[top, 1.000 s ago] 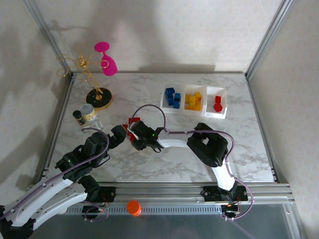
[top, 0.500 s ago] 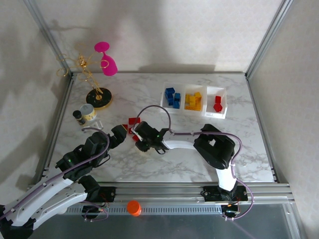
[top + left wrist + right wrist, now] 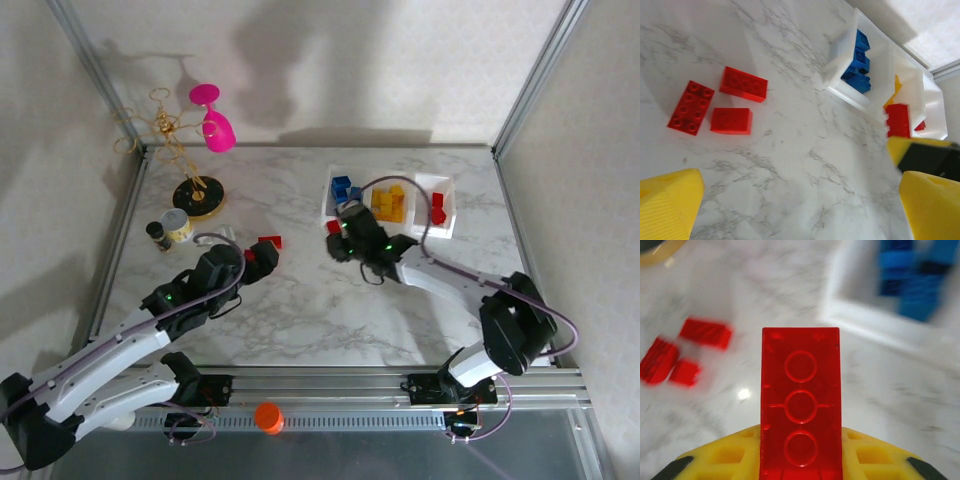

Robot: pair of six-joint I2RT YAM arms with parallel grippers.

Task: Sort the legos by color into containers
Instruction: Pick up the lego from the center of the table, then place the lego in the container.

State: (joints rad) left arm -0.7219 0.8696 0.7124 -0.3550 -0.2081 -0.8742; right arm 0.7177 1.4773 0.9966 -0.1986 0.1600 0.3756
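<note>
Between right claw fingers, closed tight, red lego is sitting pinched; trays are lying ahead-right. Left claw is hanging open, empty; three red legos are lying ahead-left on tabletop.

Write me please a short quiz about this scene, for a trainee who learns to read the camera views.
1. True or false: the right gripper is shut on a red brick.
2. How many loose red bricks lie on the table in the left wrist view? A) two B) three C) five
3. Fill in: the middle tray of the three holds ___ bricks.

Key: 1 true; 2 B; 3 yellow.
</note>
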